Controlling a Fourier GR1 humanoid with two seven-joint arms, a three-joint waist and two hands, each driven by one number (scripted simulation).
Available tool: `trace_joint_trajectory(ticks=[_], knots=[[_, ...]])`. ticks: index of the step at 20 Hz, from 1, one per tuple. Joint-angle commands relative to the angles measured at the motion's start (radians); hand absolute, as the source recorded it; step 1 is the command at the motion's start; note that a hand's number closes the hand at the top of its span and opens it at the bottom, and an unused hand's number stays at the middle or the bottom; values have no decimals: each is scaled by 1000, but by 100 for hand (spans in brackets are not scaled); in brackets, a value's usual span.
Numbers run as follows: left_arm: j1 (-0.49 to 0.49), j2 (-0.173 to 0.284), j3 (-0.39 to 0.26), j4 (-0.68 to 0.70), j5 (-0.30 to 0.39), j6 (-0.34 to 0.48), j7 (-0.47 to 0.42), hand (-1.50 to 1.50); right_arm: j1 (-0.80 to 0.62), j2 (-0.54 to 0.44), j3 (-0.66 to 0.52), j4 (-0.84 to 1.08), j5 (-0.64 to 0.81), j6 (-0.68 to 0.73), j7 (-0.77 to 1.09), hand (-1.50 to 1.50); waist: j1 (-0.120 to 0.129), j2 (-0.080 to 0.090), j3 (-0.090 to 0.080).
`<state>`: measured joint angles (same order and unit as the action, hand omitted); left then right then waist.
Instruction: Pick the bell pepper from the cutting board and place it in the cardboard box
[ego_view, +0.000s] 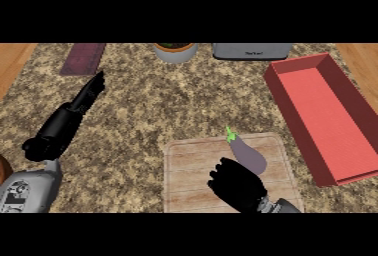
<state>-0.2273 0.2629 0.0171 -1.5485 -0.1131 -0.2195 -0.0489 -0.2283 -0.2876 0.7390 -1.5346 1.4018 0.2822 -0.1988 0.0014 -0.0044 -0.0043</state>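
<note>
Step in hand: reach, grasp not yet made. Vegetable on cutting board (193, 165) looked like purple eggplant (249, 154) with green stem, not bell pepper; it lay at board's upper right. Right hand (236, 186) on board at eggplant's 7 o'clock, fingers curled, holding nothing, fingertips close by its lower end; contact unclear. Left hand (90, 94) released, fingers straight, over table (148, 115) at 10 o'clock. Next: close round eggplant, lift, carry toward 2 o'clock into red box (361, 116). Box's near corner cut off at edge
</note>
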Motion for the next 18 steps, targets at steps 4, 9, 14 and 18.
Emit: trace_joint_trajectory(ticks=[4,9,14,18], knots=[[12,15,30,-13,0,-31,-9,0,-17,61,0,20,58,-98,-63,150,1,4,4],[17,-10,2,-42,-17,-5,3,0,-73,189,-320,107,-79,-58,147,150,11,14,7],[13,-19,-8,-20,-13,-15,-26,0,-207,284,-577,188,-140,-104,471,150,34,29,6],[-33,1,-1,14,-8,-41,-30,0,-480,286,-626,343,-92,-155,619,150,55,23,4]])
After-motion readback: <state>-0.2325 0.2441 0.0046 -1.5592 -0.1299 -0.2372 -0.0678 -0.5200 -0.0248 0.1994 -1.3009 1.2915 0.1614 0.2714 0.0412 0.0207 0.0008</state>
